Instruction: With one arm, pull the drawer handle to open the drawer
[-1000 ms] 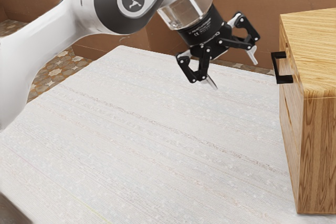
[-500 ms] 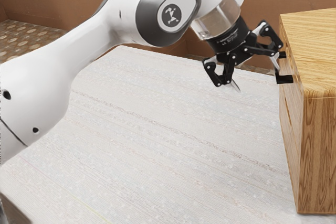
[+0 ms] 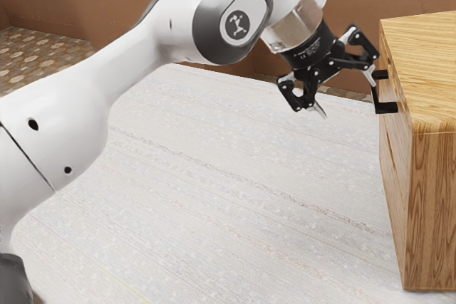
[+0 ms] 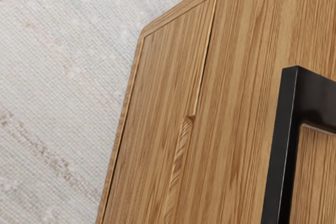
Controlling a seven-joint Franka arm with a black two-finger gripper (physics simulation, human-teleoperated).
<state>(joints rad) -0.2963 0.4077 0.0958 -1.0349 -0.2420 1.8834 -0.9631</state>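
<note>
Drawer handle (image 3: 382, 95), a black squared bar on the front of the oak-grain wooden cabinet (image 3: 420, 176) at the exterior view's right, awaits grasping: the black two-finger gripper (image 3: 346, 96) hangs just beside it, fingers (image 3: 318, 109) spread wide and empty, so the next move should straddle the bar, close, then pull.

Handle (image 4: 281, 145) cut off by wrist view's edge.
</note>
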